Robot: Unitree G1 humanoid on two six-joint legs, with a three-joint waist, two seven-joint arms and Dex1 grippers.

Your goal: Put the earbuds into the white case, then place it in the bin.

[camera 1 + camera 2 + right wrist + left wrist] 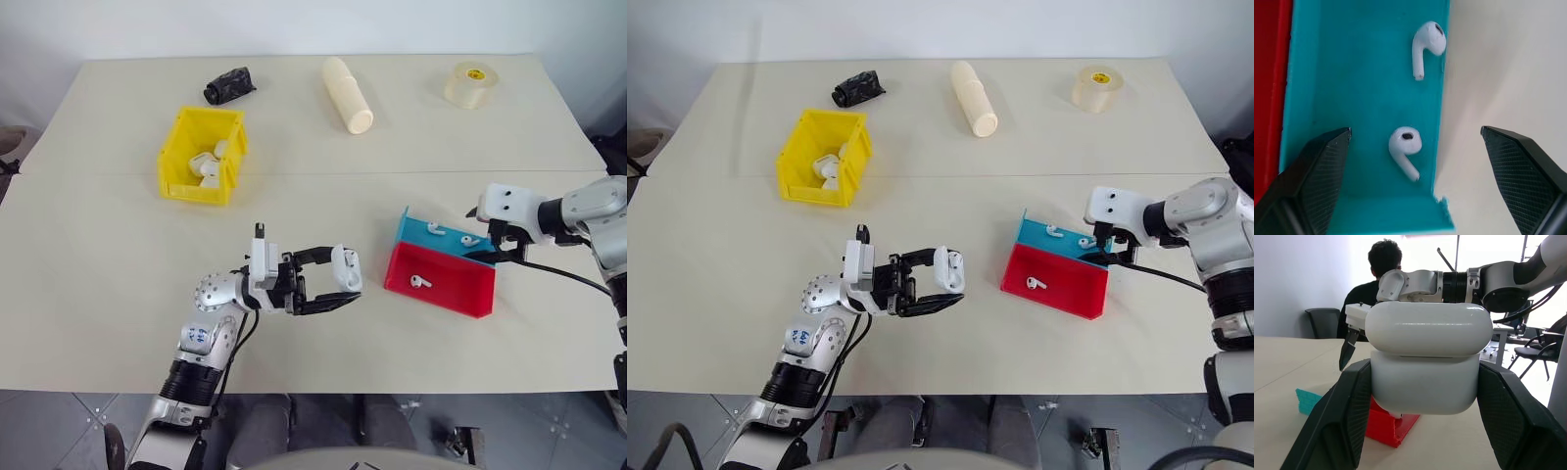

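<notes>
My left gripper [349, 278] is shut on the white case [346, 268], held above the table's middle; in the left wrist view the case [1425, 367] sits between both black fingers. My right gripper [1415, 131] is open and hovers over the blue tray [416, 233], its fingers on either side of one earbud [1404, 147]. A second earbud [1427, 44] lies further along the same tray. A third earbud [420, 282] lies in the red tray [460, 294]. The yellow bin [196, 188] stands at the far left with white items inside.
At the table's far side lie a black object [229, 85], a cream cylinder [348, 95] and a roll of clear tape [470, 84]. The red and blue trays touch each other. A person [1382, 264] sits beyond the table in the left wrist view.
</notes>
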